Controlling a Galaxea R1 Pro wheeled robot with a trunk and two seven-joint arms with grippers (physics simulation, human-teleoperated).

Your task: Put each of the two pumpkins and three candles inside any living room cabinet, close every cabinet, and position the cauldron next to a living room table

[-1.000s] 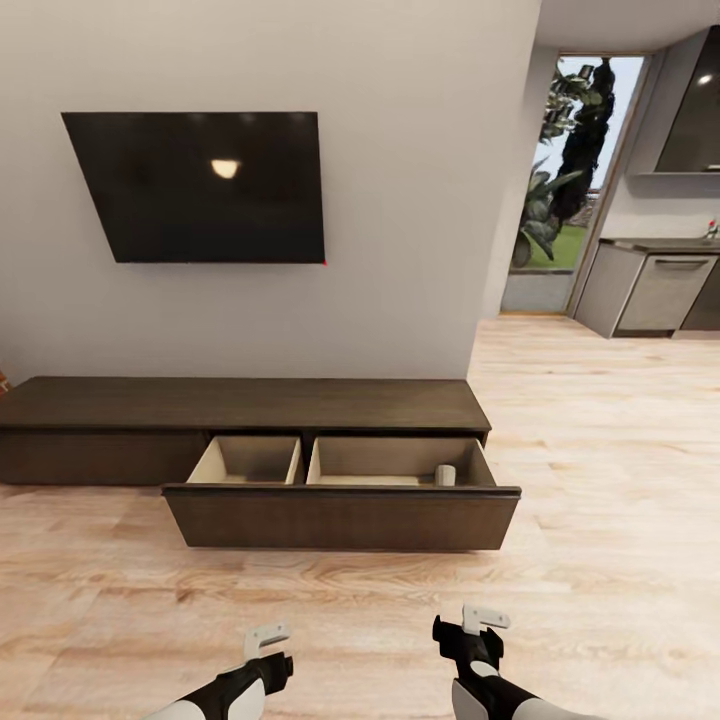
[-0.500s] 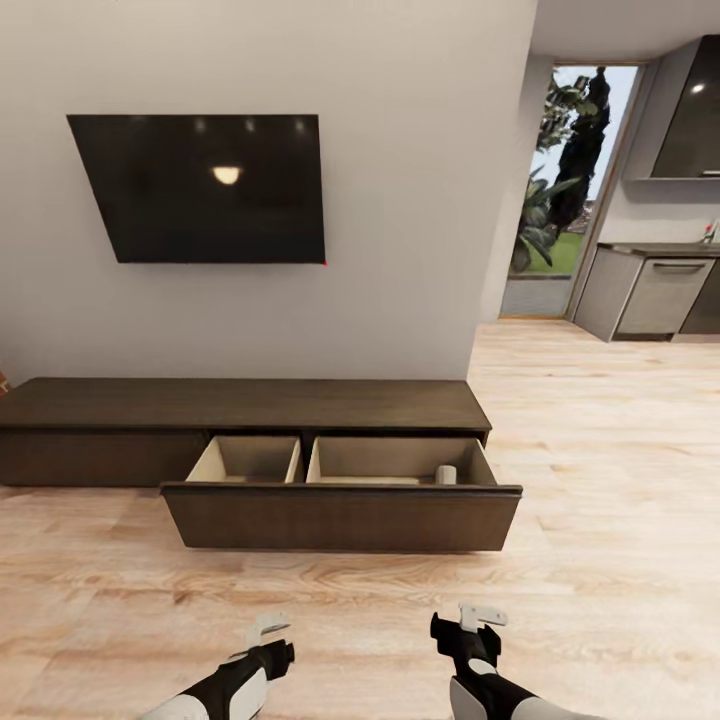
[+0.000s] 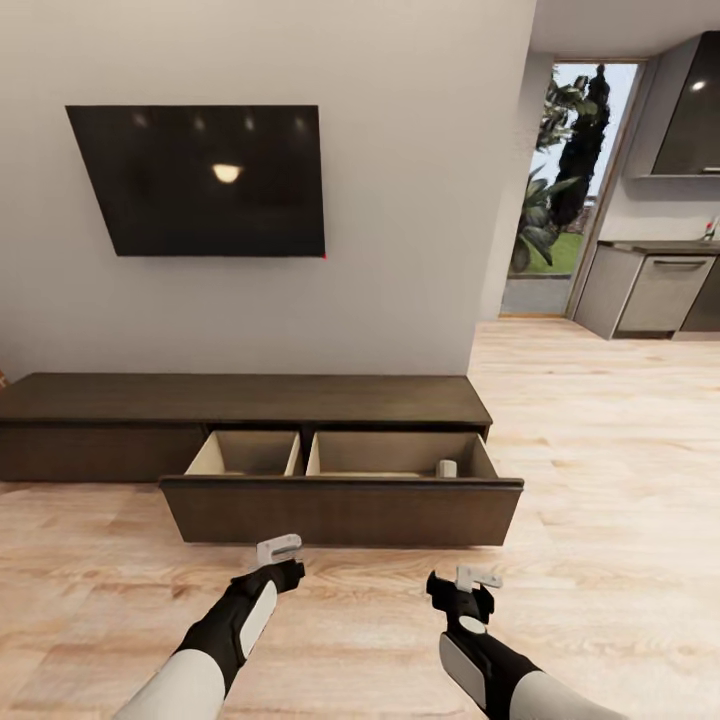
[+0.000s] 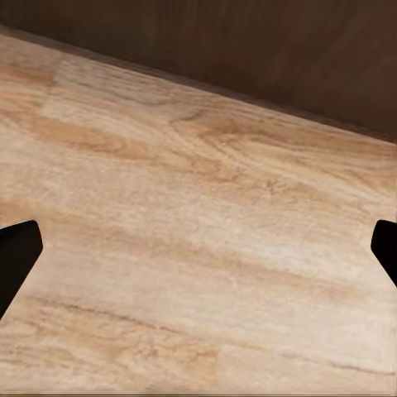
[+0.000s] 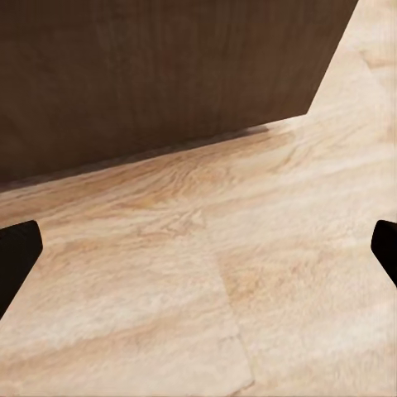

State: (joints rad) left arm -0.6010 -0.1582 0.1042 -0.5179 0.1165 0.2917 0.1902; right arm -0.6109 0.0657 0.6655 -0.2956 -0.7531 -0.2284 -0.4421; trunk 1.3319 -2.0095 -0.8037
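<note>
The long dark-brown cabinet [image 3: 240, 400] stands against the grey wall with one wide drawer [image 3: 340, 512] pulled out. A tan candle [image 3: 446, 468] stands upright in the right corner of the drawer's right compartment; the left compartment looks bare. My left gripper [image 3: 279, 549] hovers open just in front of the drawer front, near its left half. My right gripper [image 3: 478, 578] is open too, a little further back, before the drawer's right end. In the wrist views the dark drawer front [image 4: 248, 50] [image 5: 165, 66] rises beyond plank floor, with nothing between the fingertips [image 4: 16, 256] [image 5: 16, 252]. The pumpkins, cauldron and table are out of view.
A black TV [image 3: 200, 180] hangs on the wall above the cabinet. To the right, the plank floor [image 3: 600, 450] runs to a glass door [image 3: 560, 190] with plants outside and grey kitchen units [image 3: 660, 290].
Both arms have reached forward toward the drawer front, the left one further. The cabinet, drawer and candle have not moved.
</note>
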